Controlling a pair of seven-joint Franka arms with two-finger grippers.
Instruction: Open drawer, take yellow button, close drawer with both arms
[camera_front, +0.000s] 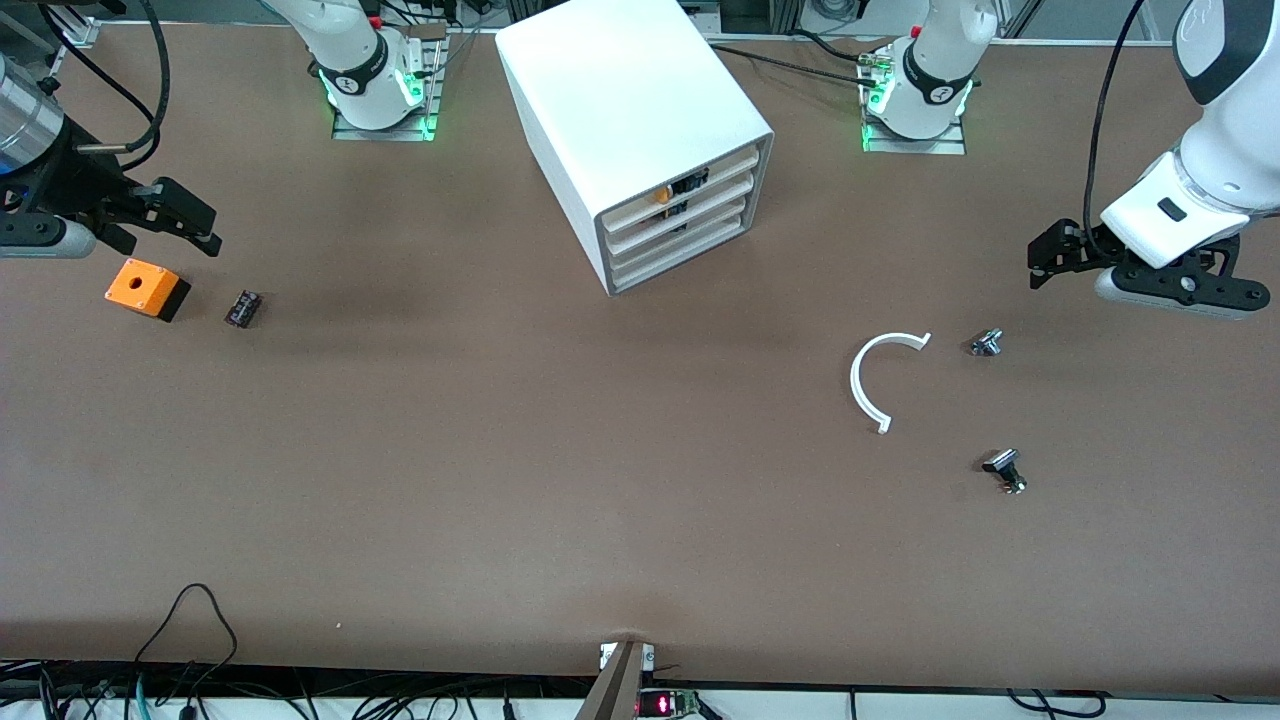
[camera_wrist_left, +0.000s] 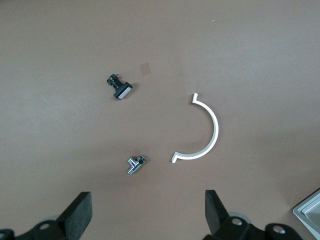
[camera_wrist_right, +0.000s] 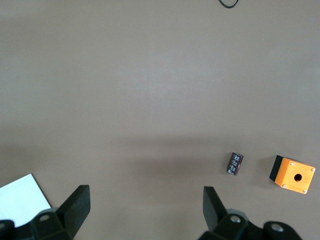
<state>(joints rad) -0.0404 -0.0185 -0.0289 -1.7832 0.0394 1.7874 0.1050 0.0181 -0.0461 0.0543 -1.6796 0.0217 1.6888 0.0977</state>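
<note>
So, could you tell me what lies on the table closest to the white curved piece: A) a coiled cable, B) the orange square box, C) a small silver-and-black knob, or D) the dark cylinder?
C: a small silver-and-black knob lies right beside the white curved piece, toward the left arm's end of the table.

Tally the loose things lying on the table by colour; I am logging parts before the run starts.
Orange: 1, the square box.
White: 1, the curved strip.
Dark: 1, the small cylinder.
Silver-and-black: 2, the knobs.
Total: 5.
</note>
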